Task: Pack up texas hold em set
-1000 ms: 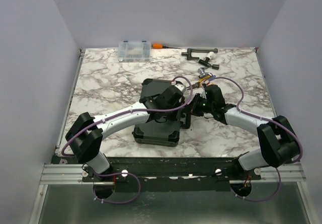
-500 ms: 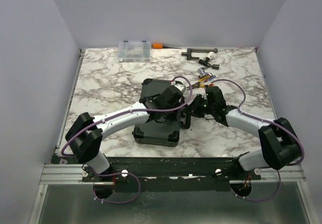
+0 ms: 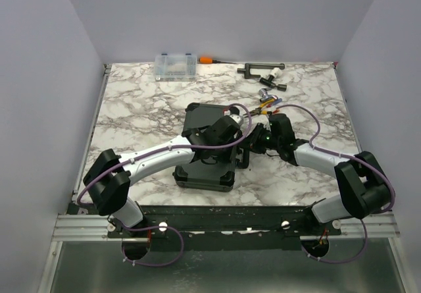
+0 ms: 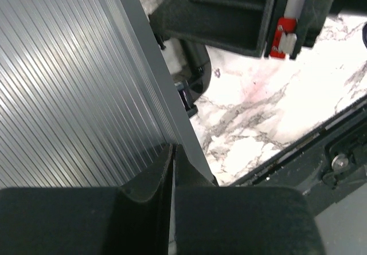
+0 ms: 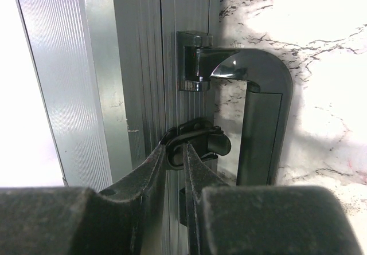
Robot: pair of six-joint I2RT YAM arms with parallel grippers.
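1. Top external view: the black hard briefcase [image 3: 204, 171] lies flat with its lid down at the middle of the table [image 3: 131, 108]. Its handle edge faces the right arm.
2. Left fingers [image 4: 146, 180] are together with nothing between them. In the left wrist view their tips rest against the ribbed lid panel, close to its edge.
3. Right fingers [image 5: 152, 172] are clamped, almost together, on the small black latch [image 5: 200, 137] on the front edge. The latch sits just beside the handle [image 5: 261, 123].
4. Stiffness: the shell looks rigid. Expect no give under a downward press or a sideways pinch.
5. Weight: the contents are hidden. A filled set of this kind is probably heavy for its bulk, so dragging it by a latch is ill-advised.
6. Surface: the ribbed panels look smooth and offer the fingers little friction. Treat the lid as a place to press, not to grasp.
7. Hold points:
   - Take the latch at its free tab, as the right fingers have it. It is a small part, so force should stay moderate.
   - Take the handle for any lift or shift. It is the larger part that the fingers can close around.
8. Sliding: the polished marble table may let the briefcase skid when the latch is pushed. A press on the lid counters that.
9. Whether this latch is fully seated cannot be told from these views.
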